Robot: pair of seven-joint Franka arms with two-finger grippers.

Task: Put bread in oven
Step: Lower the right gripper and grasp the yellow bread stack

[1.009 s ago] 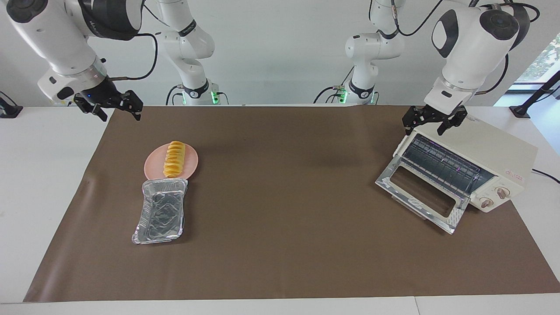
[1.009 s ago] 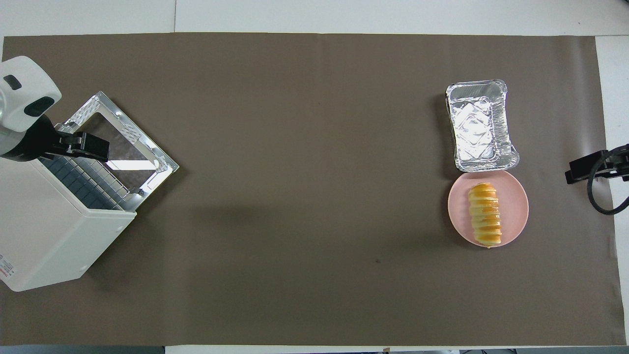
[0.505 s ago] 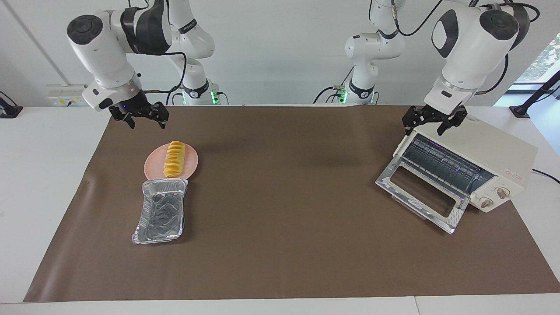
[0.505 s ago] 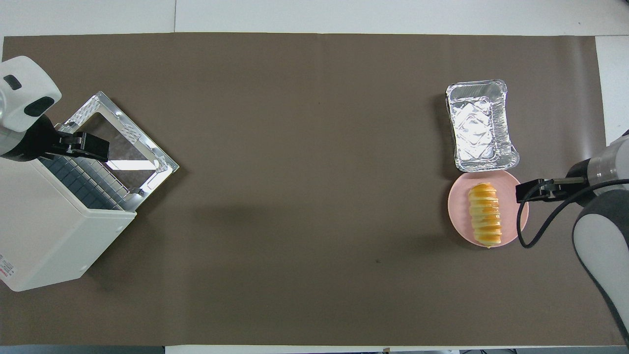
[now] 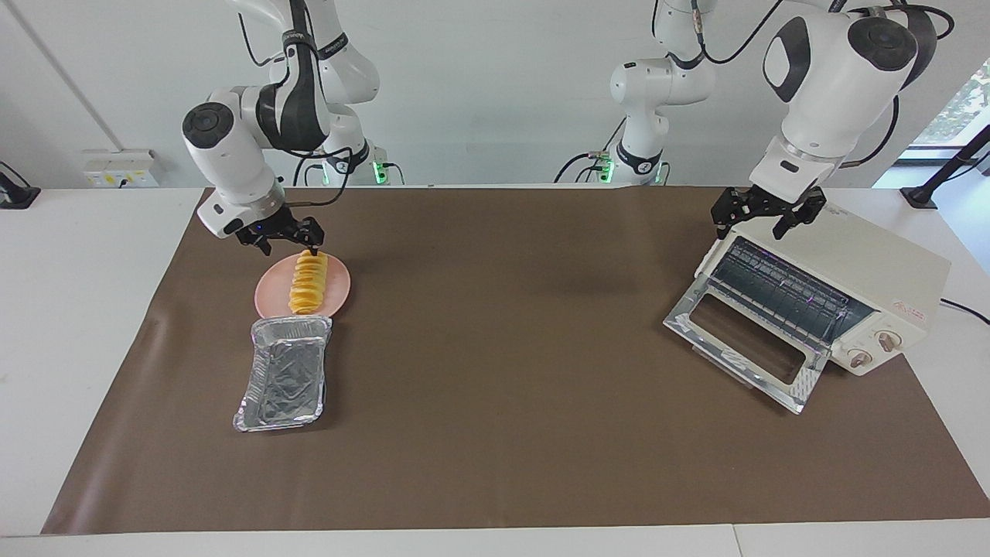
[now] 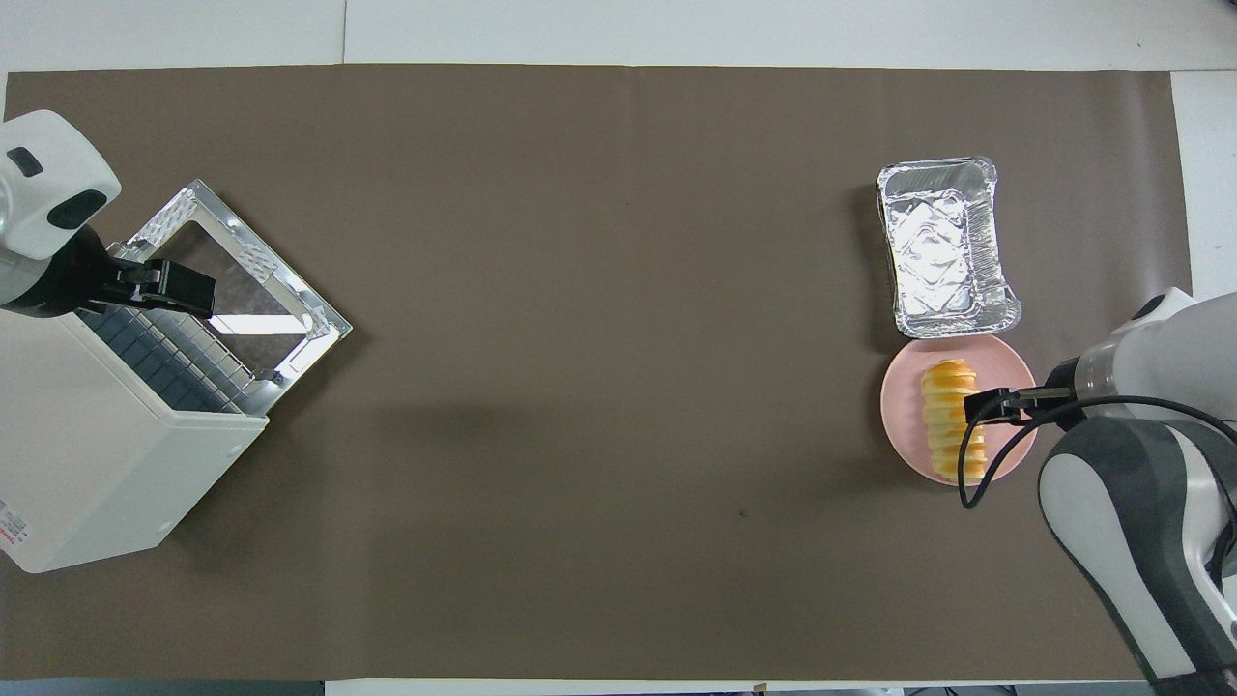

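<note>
The bread (image 5: 308, 282) (image 6: 942, 387), a ridged yellow-orange loaf, lies on a pink plate (image 5: 267, 298) (image 6: 899, 425) toward the right arm's end of the table. My right gripper (image 5: 288, 246) (image 6: 986, 404) hangs open and low over the plate. One of its fingertips is above the loaf, and nothing is held. The cream-white oven (image 5: 874, 271) (image 6: 87, 454) stands at the left arm's end, its glass door (image 5: 742, 348) (image 6: 242, 280) folded down and open. My left gripper (image 5: 754, 220) (image 6: 159, 285) waits open over the oven's top front corner.
A silver foil tray (image 5: 285, 375) (image 6: 942, 246) lies against the plate, farther from the robots. A brown mat (image 5: 503, 348) covers the table between the plate and the oven.
The right arm swung in from the table's end and came down over the plate and the bread. The left arm, bread, tray and oven have not moved.
</note>
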